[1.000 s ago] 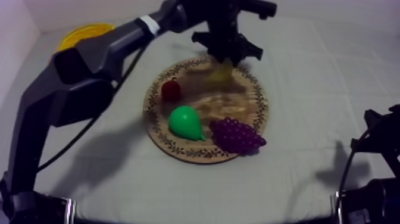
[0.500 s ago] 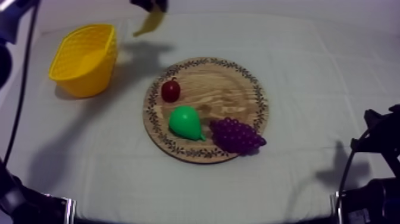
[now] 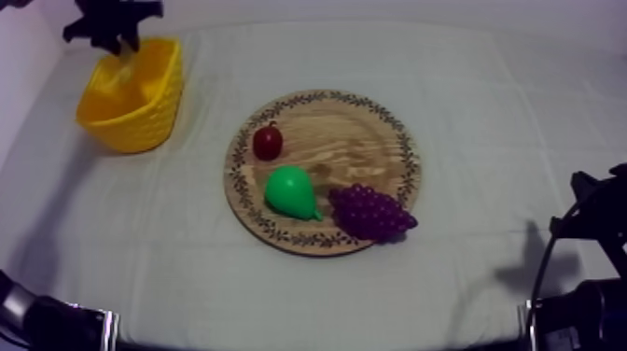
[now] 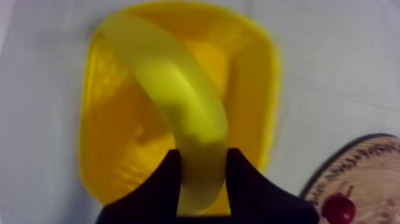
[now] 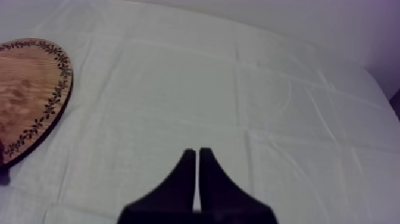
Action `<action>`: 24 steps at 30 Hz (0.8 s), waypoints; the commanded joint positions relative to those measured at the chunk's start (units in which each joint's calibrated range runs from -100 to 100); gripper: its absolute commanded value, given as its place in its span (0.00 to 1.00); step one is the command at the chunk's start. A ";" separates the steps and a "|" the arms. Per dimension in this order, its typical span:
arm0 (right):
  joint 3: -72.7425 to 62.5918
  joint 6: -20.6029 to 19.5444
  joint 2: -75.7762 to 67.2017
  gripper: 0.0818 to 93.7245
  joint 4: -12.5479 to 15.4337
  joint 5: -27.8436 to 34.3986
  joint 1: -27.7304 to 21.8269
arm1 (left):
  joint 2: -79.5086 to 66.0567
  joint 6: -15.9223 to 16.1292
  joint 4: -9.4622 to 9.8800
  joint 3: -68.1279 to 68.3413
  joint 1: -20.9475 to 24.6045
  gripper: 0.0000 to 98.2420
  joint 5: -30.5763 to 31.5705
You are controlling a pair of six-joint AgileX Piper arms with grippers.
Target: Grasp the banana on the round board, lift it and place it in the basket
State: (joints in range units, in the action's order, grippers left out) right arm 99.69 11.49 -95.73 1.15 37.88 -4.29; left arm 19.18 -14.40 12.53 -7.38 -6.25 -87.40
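My left gripper [image 3: 112,26] hangs over the yellow basket [image 3: 131,98] at the table's far left. In the left wrist view its black fingers [image 4: 241,179] are shut on the yellow banana [image 4: 178,101], which curves out above the basket's hollow [image 4: 119,143]. The banana [image 3: 123,63] shows as a pale streak just under the gripper, at the basket's back rim. The round wooden board [image 3: 373,140] lies mid-table. My right gripper [image 5: 197,159] is shut on nothing, a narrow wedge low over bare cloth to the right of the board [image 5: 30,89].
On the board lie a small red fruit [image 3: 268,142], a green pear [image 3: 291,191] and purple grapes [image 3: 370,212]. The board's rim [image 4: 363,161] and the red fruit [image 4: 339,208] sit to the basket's right. My right arm [image 3: 588,233] rests at the lower right edge.
My left arm has lifted the banana off the board and carried it left, from above the board's back to over the basket. The right arm has not moved.
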 commanded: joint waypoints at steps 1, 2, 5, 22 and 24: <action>-0.03 0.01 -0.02 0.00 -0.01 0.02 0.00 | 1.22 0.12 -0.12 2.29 2.14 0.27 1.65; -0.03 0.01 -0.02 0.00 -0.01 0.02 0.00 | 1.88 0.20 -0.14 2.61 2.53 0.27 2.35; -0.03 0.01 -0.02 0.00 -0.01 0.02 0.00 | 4.00 0.32 -0.04 2.86 3.14 0.27 4.13; -0.03 0.01 -0.02 0.00 -0.01 0.02 0.00 | 14.52 1.45 -2.11 -2.35 3.15 0.34 9.83; -0.03 0.01 -0.02 0.00 -0.01 0.02 0.00 | 14.52 1.92 -2.42 -1.56 3.29 0.37 11.33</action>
State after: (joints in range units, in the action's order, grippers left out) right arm 99.69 11.49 -95.73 1.15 37.88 -4.29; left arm 33.77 -12.67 10.18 -9.32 -2.97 -76.89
